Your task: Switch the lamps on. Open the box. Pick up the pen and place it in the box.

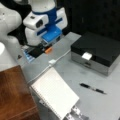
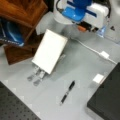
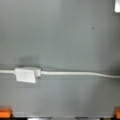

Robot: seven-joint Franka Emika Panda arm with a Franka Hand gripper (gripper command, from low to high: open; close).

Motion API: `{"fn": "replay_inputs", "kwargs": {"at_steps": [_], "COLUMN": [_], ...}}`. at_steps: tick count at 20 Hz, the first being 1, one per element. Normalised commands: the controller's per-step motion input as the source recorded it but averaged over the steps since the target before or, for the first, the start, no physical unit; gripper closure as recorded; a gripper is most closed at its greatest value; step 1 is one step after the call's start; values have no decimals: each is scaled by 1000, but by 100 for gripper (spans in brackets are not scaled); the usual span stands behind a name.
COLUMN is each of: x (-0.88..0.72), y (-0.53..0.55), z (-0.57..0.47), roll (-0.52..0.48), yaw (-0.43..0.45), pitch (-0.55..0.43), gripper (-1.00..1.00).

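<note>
The box [image 1: 100, 47] stands shut at a front view's right, with its black lid down and its white latch [image 1: 86, 55] at the front; its lid corner [image 2: 107, 100] shows too. The black pen [image 1: 92, 88] [image 2: 67, 92] lies on the grey table in front of it. A pale lampshade [image 1: 4, 58] shows partly at the left edge. My gripper [image 1: 47, 48] [image 2: 86, 27] [image 3: 60, 115] is open and holds nothing. It hovers over the white cable's inline switch [image 1: 52, 61] [image 2: 104, 54] [image 3: 25, 74]. Its orange-tipped fingers [image 3: 5, 112] stand far apart.
A white spiral notebook [image 1: 55, 96] [image 2: 50, 51] lies between the pen and a brown wooden cabinet [image 1: 15, 96] [image 2: 22, 10]. The white cable [image 3: 75, 73] runs across the table. Metal clips [image 2: 36, 75] stick out beside the notebook.
</note>
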Motion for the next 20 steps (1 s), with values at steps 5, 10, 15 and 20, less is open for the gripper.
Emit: {"fn": "replay_inputs", "kwargs": {"at_steps": [5,10,15,20], "x": [-114,-223,-245,-396], "y": [33,75,80,129], "z": [-38,-91,-74,-85], "roll": [-162,-128,-78,-35], "yaw": [2,22,132,254], "pitch": [168,129,56,55], "gripper": [-100,-100,-100,-100]}}
